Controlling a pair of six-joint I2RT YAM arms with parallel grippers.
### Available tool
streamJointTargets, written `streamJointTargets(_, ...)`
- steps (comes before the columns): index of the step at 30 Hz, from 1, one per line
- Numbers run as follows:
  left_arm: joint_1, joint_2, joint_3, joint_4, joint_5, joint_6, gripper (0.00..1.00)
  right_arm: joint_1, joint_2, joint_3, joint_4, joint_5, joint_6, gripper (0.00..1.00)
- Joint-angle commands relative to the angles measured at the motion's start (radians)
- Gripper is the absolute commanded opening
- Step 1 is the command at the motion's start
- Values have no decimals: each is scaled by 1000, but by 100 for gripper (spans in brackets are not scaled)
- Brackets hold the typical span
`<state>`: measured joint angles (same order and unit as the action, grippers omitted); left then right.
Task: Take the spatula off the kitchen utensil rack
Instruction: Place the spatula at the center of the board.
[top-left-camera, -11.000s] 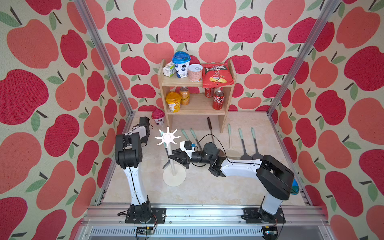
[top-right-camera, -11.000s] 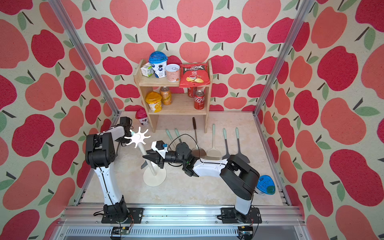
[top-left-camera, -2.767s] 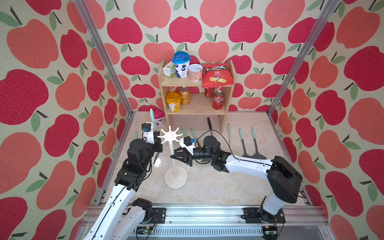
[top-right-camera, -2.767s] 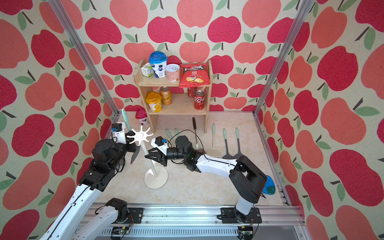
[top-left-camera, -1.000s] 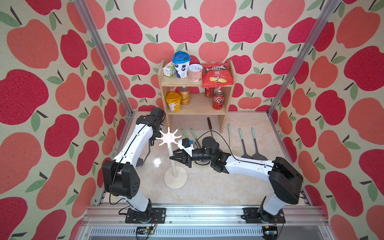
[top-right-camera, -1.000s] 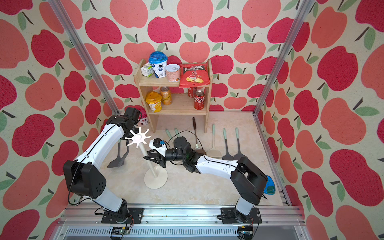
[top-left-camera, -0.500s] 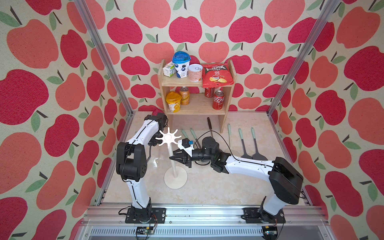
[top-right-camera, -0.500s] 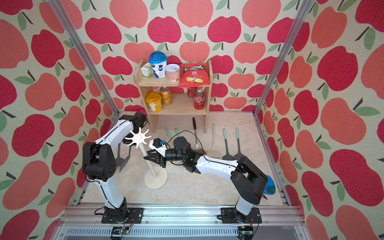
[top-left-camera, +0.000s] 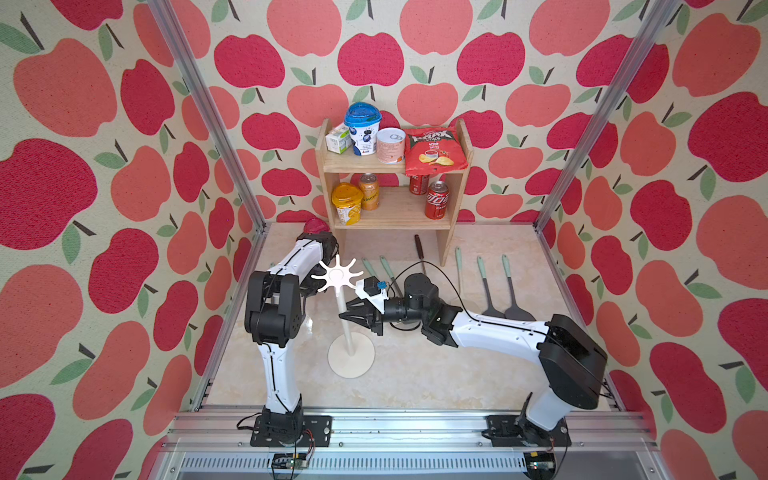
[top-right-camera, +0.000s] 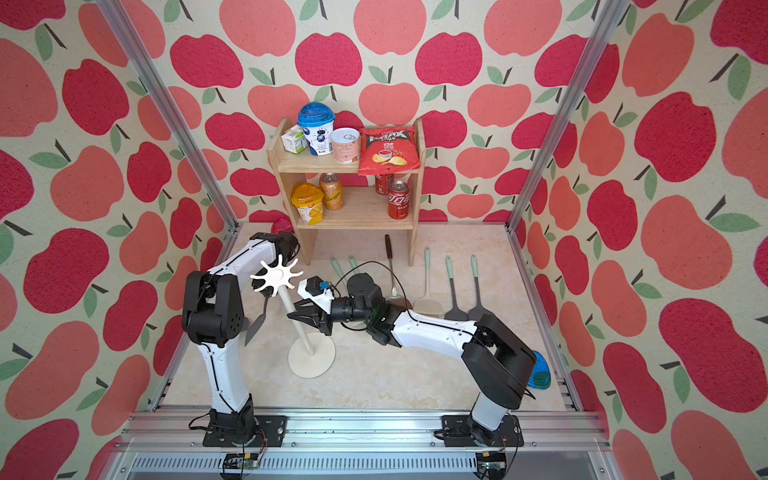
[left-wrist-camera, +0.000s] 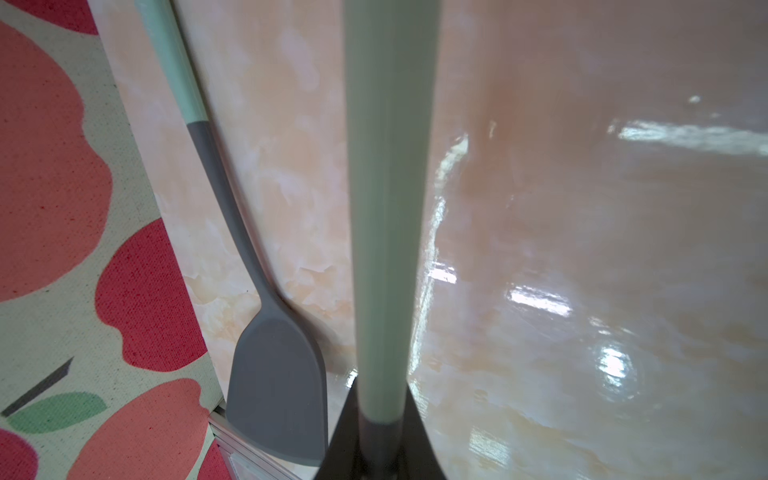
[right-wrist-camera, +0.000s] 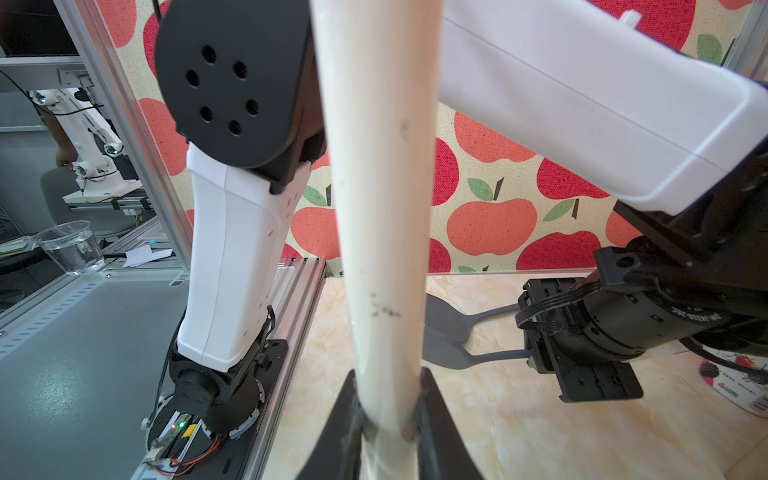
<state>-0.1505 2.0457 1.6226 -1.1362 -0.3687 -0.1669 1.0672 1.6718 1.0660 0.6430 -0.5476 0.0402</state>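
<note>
L fingers (left-wrist-camera: 344, 449) – clenched on spatula (left-wrist-camera: 388, 208) handle, blade hangs left of rack (top-left-camera: 336, 276) pole | R fingers (right-wrist-camera: 341, 436) – clamped on pole | other utensils (top-left-camera: 491, 309) flat on table (top-left-camera: 415, 382)

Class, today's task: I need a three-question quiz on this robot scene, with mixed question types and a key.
1. True or false: the right gripper clamps the kitchen utensil rack by its pole.
2. The left gripper holds: A) nothing B) a spatula C) the rack's crown.
3. Name the red item on the wooden shelf, top tier.
Key: 1 true; 2 B; 3 the chip bag.
</note>
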Motion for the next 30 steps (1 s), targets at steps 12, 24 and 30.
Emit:
streamJointTargets(12,35,112,86,-21,21,-14,0,5,-21,-9,-87,18,3,0)
streamJointTargets(24,56,217,117,-24,44,-19,0,1,-32,-18,-81,1,-2,35)
streamJointTargets(30,57,228,118,-17,42,-24,0,-14,-74,-43,-91,-2,7,55)
